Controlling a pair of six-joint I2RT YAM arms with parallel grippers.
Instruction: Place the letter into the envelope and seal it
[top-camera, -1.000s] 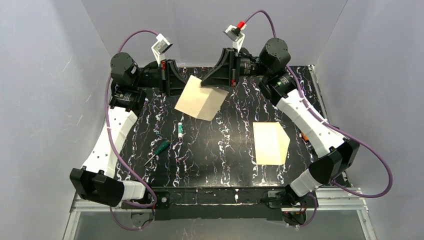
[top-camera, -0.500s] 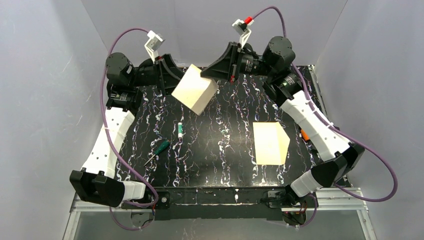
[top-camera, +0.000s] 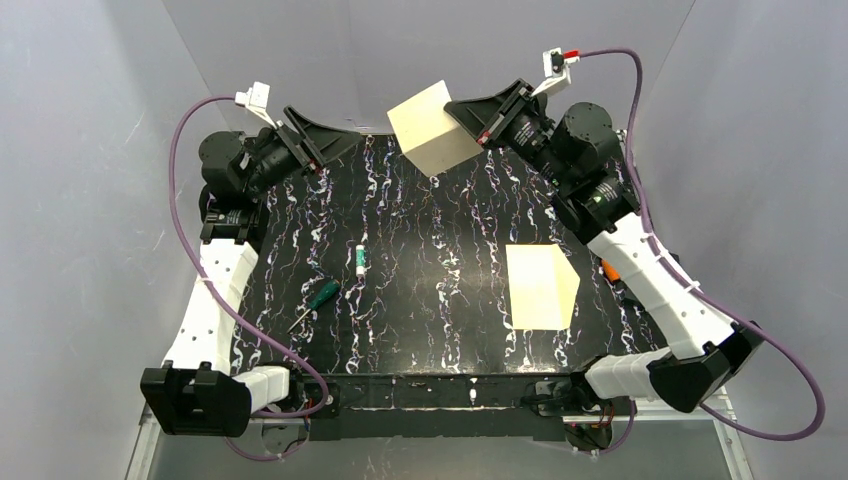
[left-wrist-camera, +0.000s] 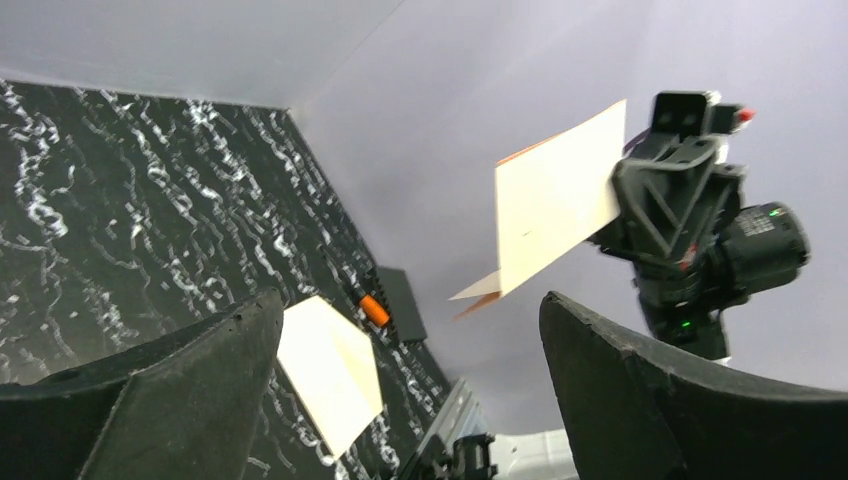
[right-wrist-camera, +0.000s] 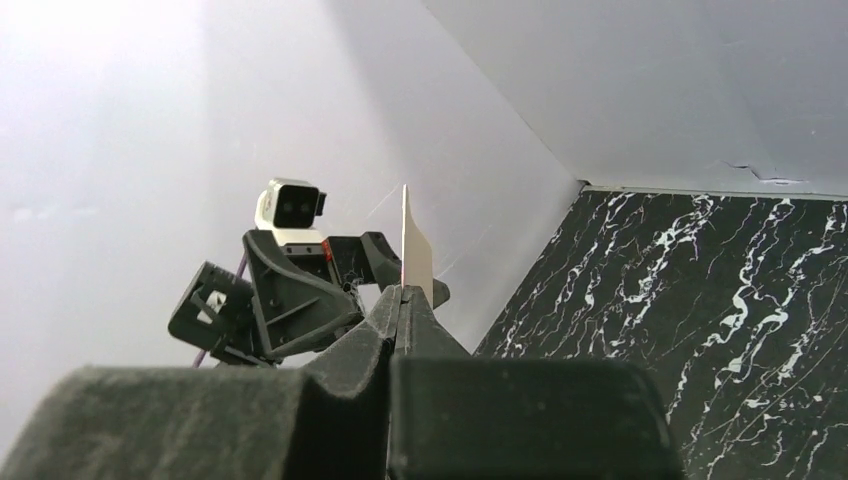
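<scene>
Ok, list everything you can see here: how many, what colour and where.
letter: one, tan, in the air at the far side, pinched by the right gripper
envelope: one, pale cream, flat on the table's right side, pointed flap facing right
screwdriver: one, green handle, near left of the table
marker: one, white and green, just beyond the screwdriver
orange item: one, right table edge, mostly hidden by the right arm
table: one, black with white veins
left gripper: one, black, far left, open, empty
right gripper: one, black, shut on the letter
</scene>
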